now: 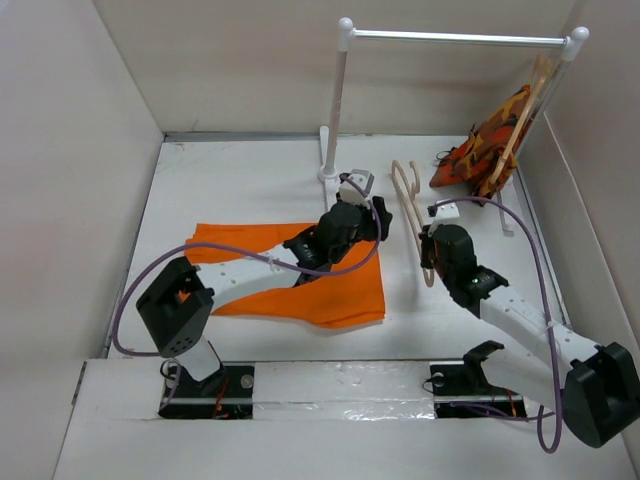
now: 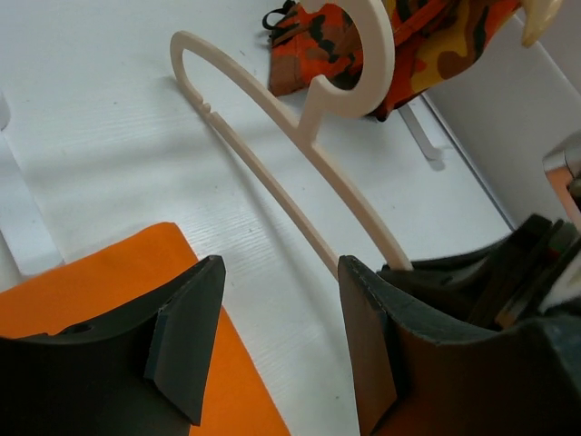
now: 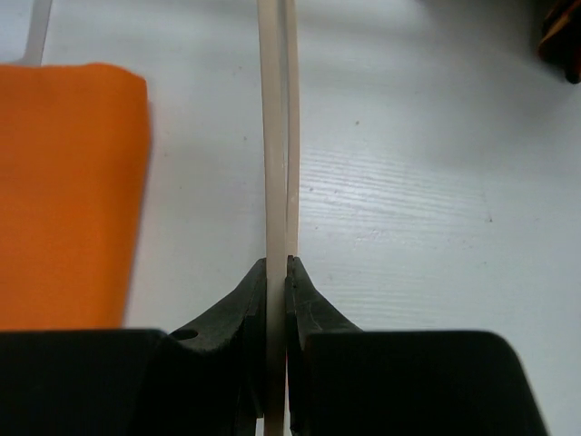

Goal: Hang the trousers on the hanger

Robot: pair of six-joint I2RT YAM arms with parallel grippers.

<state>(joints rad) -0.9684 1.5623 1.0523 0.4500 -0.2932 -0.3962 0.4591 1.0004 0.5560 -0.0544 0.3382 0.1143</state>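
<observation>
One limp, light pair of trousers (image 1: 350, 292) folded flat on table (image 1: 240, 190), mid-left; best pinched at folded edge. Stiff, thin hanger (image 1: 408, 200) just right, pinched by right pincer (image 3: 277, 272). Left pincer (image 2: 277, 345) spread, empty.

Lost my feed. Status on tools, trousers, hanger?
Right tool shut on hanger. Left tool open, empty, by trousers. Trousers flat, not on hanger. Nothing in the way.

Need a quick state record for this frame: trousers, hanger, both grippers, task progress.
trousers: spread flat on the table
hanger: right of the trousers, apart from them
left gripper: open, empty, over the trousers' right edge
right gripper: shut on the hanger
camouflage garment: hung at the rail, far right
progress: trousers not yet on the hanger
</observation>
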